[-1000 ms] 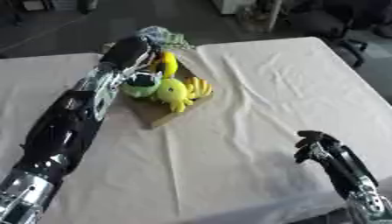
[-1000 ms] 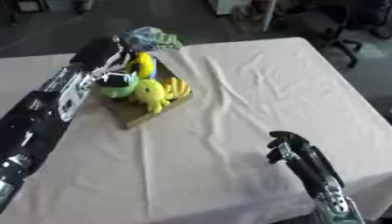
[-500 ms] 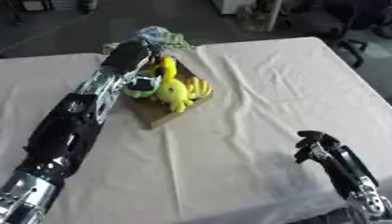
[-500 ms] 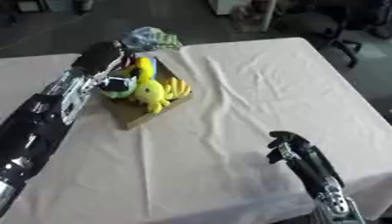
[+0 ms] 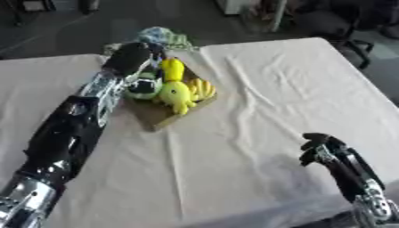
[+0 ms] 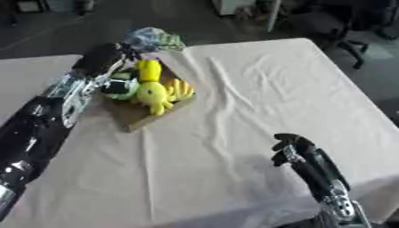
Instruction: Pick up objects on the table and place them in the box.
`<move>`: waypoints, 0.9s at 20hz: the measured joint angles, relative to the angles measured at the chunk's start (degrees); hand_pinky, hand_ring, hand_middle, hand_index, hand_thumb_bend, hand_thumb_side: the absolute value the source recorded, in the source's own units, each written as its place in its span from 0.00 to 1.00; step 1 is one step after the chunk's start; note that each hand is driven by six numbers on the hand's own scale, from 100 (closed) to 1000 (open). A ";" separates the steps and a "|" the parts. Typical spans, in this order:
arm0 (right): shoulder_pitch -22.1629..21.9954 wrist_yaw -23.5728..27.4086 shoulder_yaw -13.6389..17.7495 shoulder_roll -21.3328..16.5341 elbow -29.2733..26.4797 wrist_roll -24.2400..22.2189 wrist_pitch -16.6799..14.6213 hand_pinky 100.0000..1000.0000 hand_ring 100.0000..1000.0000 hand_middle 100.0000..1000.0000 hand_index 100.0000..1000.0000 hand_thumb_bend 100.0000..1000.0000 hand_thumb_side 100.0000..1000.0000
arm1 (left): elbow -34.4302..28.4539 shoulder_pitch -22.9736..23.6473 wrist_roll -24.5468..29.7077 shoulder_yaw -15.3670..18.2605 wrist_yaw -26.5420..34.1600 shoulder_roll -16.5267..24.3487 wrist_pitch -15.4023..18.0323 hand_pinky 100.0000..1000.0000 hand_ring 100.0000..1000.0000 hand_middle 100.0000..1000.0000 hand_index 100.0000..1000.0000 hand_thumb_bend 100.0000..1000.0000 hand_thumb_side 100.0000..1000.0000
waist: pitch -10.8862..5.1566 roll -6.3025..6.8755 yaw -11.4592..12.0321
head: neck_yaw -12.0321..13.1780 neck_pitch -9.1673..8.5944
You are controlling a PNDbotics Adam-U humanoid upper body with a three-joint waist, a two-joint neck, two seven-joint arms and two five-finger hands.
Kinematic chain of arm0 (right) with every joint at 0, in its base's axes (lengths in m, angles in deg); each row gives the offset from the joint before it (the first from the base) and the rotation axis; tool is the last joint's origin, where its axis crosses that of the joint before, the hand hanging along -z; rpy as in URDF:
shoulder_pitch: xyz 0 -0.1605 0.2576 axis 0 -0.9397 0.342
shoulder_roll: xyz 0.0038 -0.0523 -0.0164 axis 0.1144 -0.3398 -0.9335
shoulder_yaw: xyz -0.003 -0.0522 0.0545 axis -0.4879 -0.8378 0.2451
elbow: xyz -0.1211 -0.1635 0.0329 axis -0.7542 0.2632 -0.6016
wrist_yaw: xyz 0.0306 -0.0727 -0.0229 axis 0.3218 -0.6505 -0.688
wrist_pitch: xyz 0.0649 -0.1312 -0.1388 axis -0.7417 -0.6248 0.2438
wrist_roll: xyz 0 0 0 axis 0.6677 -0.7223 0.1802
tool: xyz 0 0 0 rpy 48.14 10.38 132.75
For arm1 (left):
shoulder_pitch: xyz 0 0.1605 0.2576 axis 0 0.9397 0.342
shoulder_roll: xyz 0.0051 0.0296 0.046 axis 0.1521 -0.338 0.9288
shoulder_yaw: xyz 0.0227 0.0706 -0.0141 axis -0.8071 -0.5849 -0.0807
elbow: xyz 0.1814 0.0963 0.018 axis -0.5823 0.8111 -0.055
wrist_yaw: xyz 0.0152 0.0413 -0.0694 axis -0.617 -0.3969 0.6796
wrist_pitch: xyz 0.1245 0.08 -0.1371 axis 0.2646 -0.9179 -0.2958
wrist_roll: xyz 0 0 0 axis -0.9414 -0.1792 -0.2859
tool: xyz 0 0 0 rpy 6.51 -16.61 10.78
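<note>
Left hand (image 5: 131,58) still over box (image 5: 160,116) (outstretched)

Left hand (image 5: 131,57) seems to have stayed over the box (image 5: 160,116).

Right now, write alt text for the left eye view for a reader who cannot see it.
The robot's left hand reaches over a shallow cardboard box holding yellow plush toys and a green-and-white object on a white-clothed table. Its right hand rests idle at the lower right, fingers curled.
</note>
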 measured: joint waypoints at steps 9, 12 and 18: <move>0.00 0.00 0.00 0.00 0.00 0.00 0.00 0.46 0.48 0.50 0.72 0.00 0.57 | 0.16 0.23 0.47 0.01 -0.05 0.03 -0.43 0.67 0.58 0.61 0.76 0.02 0.09 | 0.00 0.00 0.10 | -0.11 0.00; 0.00 0.00 0.01 0.00 0.00 0.00 0.00 0.46 0.48 0.50 0.72 0.00 0.57 | 0.16 0.35 0.54 0.02 -0.03 0.07 -0.51 0.66 0.57 0.60 0.76 0.00 0.10 | 0.00 0.00 0.16 | -0.18 0.00; 0.03 0.00 0.37 0.00 0.00 0.15 -0.02 0.46 0.48 0.50 0.73 0.00 0.56 | -6.07 1.02 1.41 0.28 8.37 3.07 0.11 0.62 0.52 0.51 0.73 0.00 0.24 | 0.00 0.02 1.08 | -0.85 0.00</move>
